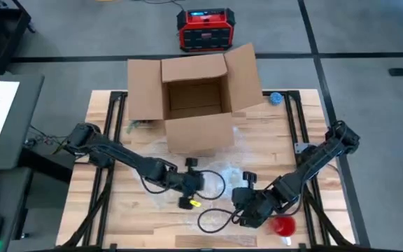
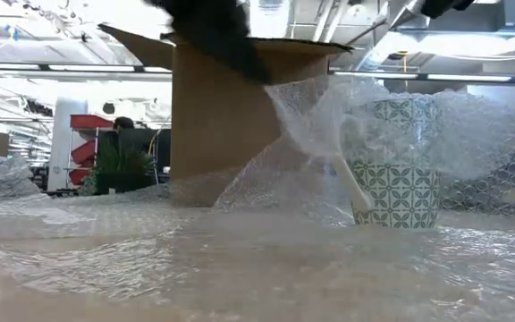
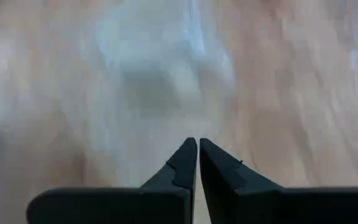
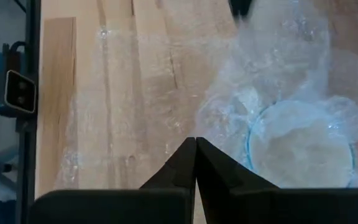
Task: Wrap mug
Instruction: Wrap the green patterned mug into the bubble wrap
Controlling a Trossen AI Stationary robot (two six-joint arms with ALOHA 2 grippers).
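A white mug with a teal pattern stands upright on the wooden table, draped in clear bubble wrap. The right wrist view looks down on its open top under the wrap. More bubble wrap lies spread across the middle of the table. In the high view the arms hide the mug. My left gripper is shut at the table's middle; in the low view its dark fingers meet a raised peak of wrap. My right gripper is shut above the table, beside the mug. My left gripper appears to pinch a raised part of the bubble wrap between its shut fingers, coming from above. From there the wrap slopes down over the mug and onto the table. Its blurred wrist view does not show the contact. My right gripper hovers shut near the wrap's edge; whether it touches the wrap I cannot tell.
An open cardboard box stands at the table's far middle, flaps up. A red object lies near the front edge at the right. A small blue object sits at the far right. A red case is on the floor beyond.
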